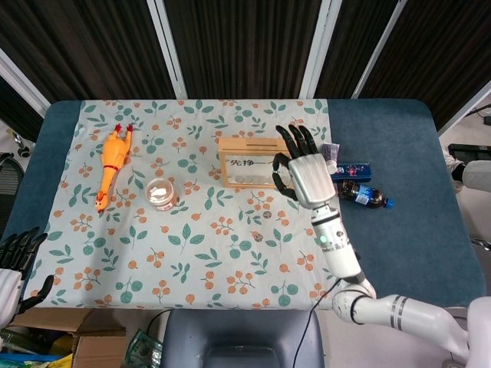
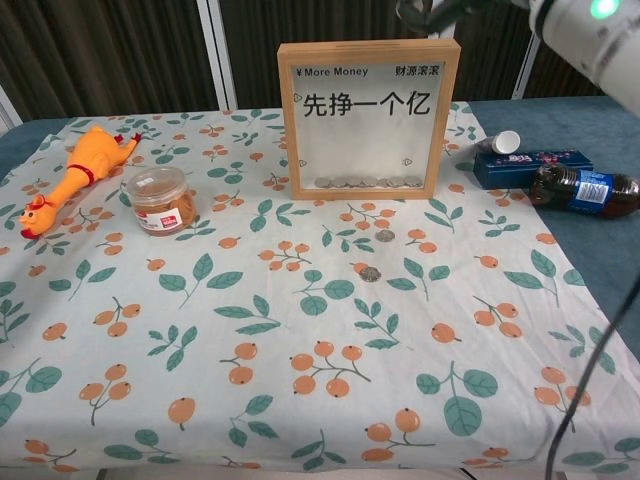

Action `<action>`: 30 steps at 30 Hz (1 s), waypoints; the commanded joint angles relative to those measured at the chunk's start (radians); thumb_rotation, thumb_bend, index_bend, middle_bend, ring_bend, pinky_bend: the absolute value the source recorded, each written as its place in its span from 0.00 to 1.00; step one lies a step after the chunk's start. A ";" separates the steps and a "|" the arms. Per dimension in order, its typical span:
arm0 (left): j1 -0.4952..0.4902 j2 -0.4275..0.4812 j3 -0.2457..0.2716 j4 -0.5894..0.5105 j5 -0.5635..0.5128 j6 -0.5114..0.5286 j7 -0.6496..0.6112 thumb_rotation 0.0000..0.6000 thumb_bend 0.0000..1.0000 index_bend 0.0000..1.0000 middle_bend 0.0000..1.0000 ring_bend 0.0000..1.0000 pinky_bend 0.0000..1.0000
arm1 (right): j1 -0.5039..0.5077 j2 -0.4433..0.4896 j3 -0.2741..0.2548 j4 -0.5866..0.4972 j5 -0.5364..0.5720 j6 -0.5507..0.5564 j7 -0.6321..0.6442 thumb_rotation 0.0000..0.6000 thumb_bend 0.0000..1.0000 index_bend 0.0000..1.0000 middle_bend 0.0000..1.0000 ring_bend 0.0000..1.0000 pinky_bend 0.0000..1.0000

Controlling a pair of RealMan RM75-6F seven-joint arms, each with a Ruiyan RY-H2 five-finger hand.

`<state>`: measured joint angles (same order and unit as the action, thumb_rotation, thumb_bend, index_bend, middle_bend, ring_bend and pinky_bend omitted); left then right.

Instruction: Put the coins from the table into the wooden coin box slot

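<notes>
The wooden coin box stands upright at mid-table, with several coins lying behind its glass at the bottom. Two loose coins lie on the cloth in front of it, one nearer the box and one further out. My right hand is raised high over the box's right end, fingers spread and nothing in them; the chest view shows only its fingertips and wrist at the top edge. My left hand hangs off the table's front left corner, fingers apart and empty.
A yellow rubber chicken and a small clear jar sit left of the box. Right of it lie a blue carton with a white-capped tube, and a cola bottle.
</notes>
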<state>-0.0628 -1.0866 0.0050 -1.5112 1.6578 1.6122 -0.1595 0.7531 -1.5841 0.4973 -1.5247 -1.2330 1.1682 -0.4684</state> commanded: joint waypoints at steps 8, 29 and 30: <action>-0.005 0.006 -0.002 0.007 -0.012 -0.013 -0.028 1.00 0.41 0.00 0.00 0.00 0.00 | 0.240 -0.038 0.092 0.169 0.232 -0.085 -0.268 1.00 0.58 0.73 0.20 0.00 0.05; -0.012 0.006 0.003 0.012 -0.003 -0.020 -0.036 1.00 0.41 0.00 0.00 0.00 0.00 | 0.334 -0.078 -0.009 0.317 0.417 -0.120 -0.360 1.00 0.58 0.73 0.21 0.00 0.08; -0.012 0.006 0.003 0.012 -0.002 -0.019 -0.033 1.00 0.41 0.00 0.00 0.00 0.00 | 0.335 -0.079 -0.014 0.322 0.422 -0.120 -0.360 1.00 0.58 0.73 0.21 0.00 0.08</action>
<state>-0.0749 -1.0803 0.0080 -1.4992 1.6555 1.5928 -0.1935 1.0861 -1.6619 0.4872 -1.2065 -0.8143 1.0483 -0.8285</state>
